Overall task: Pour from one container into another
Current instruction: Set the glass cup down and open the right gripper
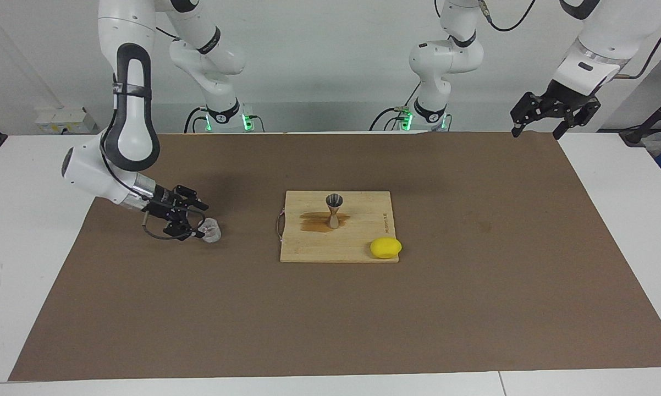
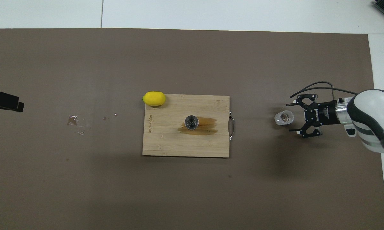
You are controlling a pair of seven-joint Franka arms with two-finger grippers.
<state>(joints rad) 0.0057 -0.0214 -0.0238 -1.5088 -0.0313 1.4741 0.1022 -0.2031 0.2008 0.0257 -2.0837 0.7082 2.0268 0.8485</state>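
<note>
The clear glass cup stands upright on the brown mat toward the right arm's end of the table. My right gripper lies low just beside it, open, with the fingertips on either side of the cup's edge and not gripping it. The silvery metal jigger stands upright on the wooden cutting board, on a brown wet stain. My left gripper hangs open and waits in the air over the middle of the mat's side at the left arm's end.
A yellow lemon rests at the board's corner, farther from the robots than the jigger. A few water drops lie on the mat toward the left arm's end. The board has a metal handle facing the cup.
</note>
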